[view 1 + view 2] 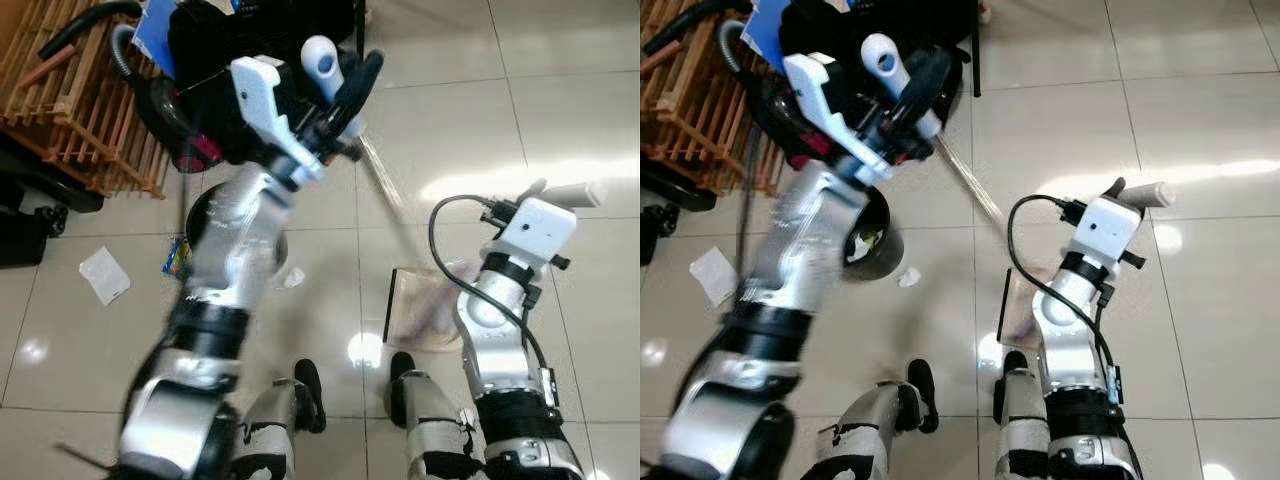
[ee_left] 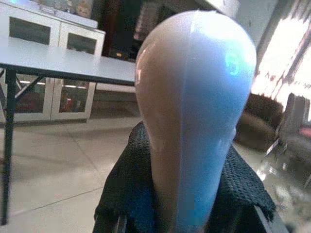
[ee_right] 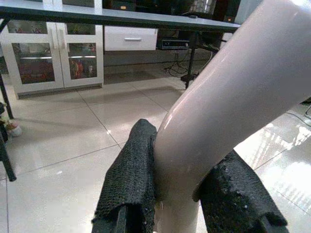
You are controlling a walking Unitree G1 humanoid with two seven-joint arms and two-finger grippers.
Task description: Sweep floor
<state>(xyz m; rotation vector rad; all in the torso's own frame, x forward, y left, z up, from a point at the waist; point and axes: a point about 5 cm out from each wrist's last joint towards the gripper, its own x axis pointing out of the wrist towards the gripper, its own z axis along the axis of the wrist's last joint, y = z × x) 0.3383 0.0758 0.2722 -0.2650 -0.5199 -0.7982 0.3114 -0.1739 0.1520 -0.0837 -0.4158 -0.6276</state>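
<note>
Left gripper [image 1: 335, 85] clamps the broom handle [image 1: 322, 62] top; the stick slants to the dustpan [image 1: 420, 310]. Right wrist view: right gripper [image 3: 177, 194] pinches the dustpan handle [image 3: 233, 97]. Mid-sweep, probably; next, draw the crumpled paper [image 1: 907, 277] toward it.

Wooden rack [image 1: 70, 110] beside vacuum cleaner [image 1: 185, 120]; black-legged table [image 2: 58, 63]

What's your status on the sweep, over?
Left pincer shut on broom handle. Right pincer shut on dustpan handle. Paper scraps either side of bin.
</note>
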